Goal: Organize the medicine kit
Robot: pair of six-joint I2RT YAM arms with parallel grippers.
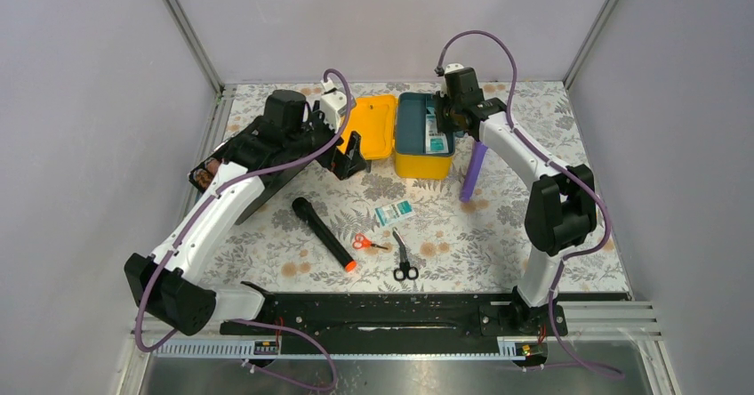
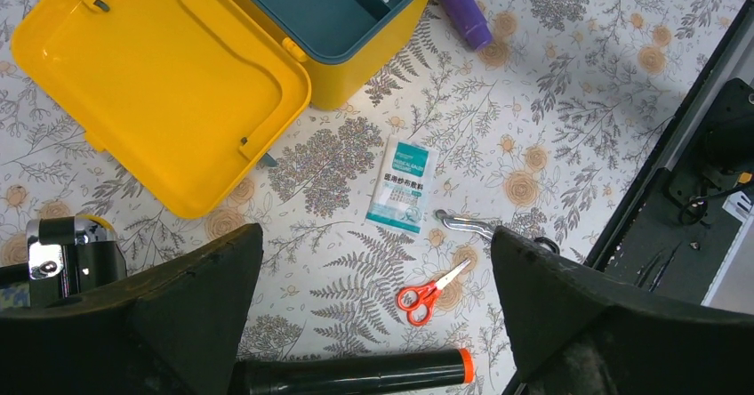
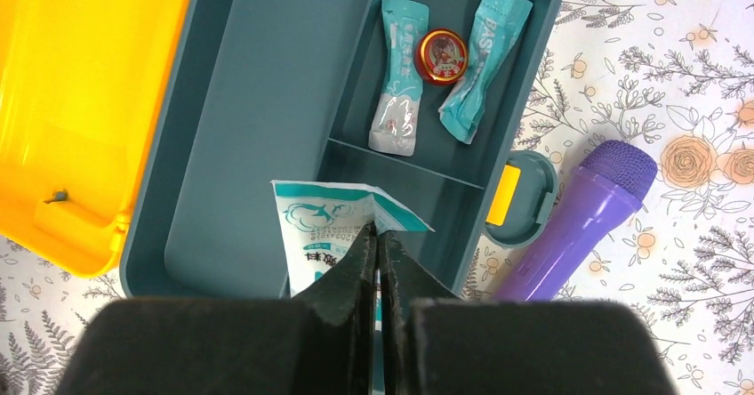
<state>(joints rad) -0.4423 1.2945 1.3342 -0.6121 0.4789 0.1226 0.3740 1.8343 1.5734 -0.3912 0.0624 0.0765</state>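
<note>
At the 9 o'clock edge of the desk a black tray of rolls is seen, largely covered by the left arm. The left tool is held above the desk at 7 o'clock of the open lid. Its jaws are spread wide and nothing is held between them.

At 7 o'clock of that tool a black torch with an orange end is laid slantwise. Orange scissors are found at 3 o'clock of the orange end, and black-handled scissors further toward 3 o'clock. A flat sachet, white and teal, is laid alone at 12 o'clock of these.

The medicine kit is placed at 12 o'clock of the desk's middle. It is open, with the yellow lid laid flat at 9 o'clock of the box and the teal insert tray exposed. In the right wrist view, two teal packets are seen in the small compartment at the tray's 1 o'clock corner. A small red tin is set between them.

The right tool is held over the tray with its jaws pressed together. The upper edge of a white and teal pouch appears to be pinched in them. A purple microphone-shaped item is laid on the desk at 3 o'clock of the kit, just beside the teal latch.
</note>
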